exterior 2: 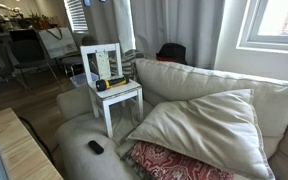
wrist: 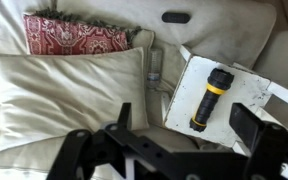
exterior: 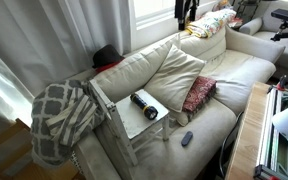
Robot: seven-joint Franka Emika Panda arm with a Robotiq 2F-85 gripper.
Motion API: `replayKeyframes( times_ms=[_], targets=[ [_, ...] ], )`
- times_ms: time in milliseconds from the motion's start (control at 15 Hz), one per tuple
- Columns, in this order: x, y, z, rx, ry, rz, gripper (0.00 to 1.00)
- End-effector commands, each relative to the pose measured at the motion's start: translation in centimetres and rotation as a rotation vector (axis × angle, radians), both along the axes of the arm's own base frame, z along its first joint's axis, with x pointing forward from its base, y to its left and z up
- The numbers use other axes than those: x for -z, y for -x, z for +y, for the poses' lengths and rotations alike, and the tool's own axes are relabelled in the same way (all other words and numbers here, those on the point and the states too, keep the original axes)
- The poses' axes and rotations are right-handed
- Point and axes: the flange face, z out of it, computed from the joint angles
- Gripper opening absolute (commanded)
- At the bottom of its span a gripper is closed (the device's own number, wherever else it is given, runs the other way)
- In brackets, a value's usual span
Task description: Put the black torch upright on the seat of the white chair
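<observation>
My hand [wrist: 187, 120] hangs spread over the black torch [wrist: 210, 97], which lies flat on the white chair [wrist: 242, 95], head toward one o'clock. It's probably rigid, slick and roll-prone; I'd pinch mid-barrel.

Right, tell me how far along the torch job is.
Done: the black torch already sits on the seat of the white chair, though lying on its side. In hand: nothing; the gripper hangs open above it. Left: grasp it and stand it upright.

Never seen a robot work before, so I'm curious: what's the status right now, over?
Gripper open, empty, hovering over chair. Torch lying flat on seat, not upright. Nothing on it or against it.
</observation>
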Motion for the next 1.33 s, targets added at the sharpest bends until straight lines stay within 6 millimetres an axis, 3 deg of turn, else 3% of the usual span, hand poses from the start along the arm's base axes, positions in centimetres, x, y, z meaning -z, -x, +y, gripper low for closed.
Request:
replayKeyframes(
  times_ms=[0,267,333,533,800,1000,1267],
  targets=[
    [5.8,-4.9,5.6,-0.075,-0.017,0.031,1.00],
    [13.4,-9.4,9.9,-0.152,-0.023,0.091,1.00],
    [10.4,-6.5,8.5,-0.136,-0.021,0.071,1.00],
    [14.0,-8.8,9.8,-0.148,-0.032,0.103,1.00],
    [13.6,-9.4,9.9,-0.147,-0.036,0.091,1.00],
    [17.7,-11.2,8.2,-0.075,-0.081,0.129,1.00],
    [24.0,-14.2,7.2,-0.020,-0.187,0.049,1.00]
  ],
)
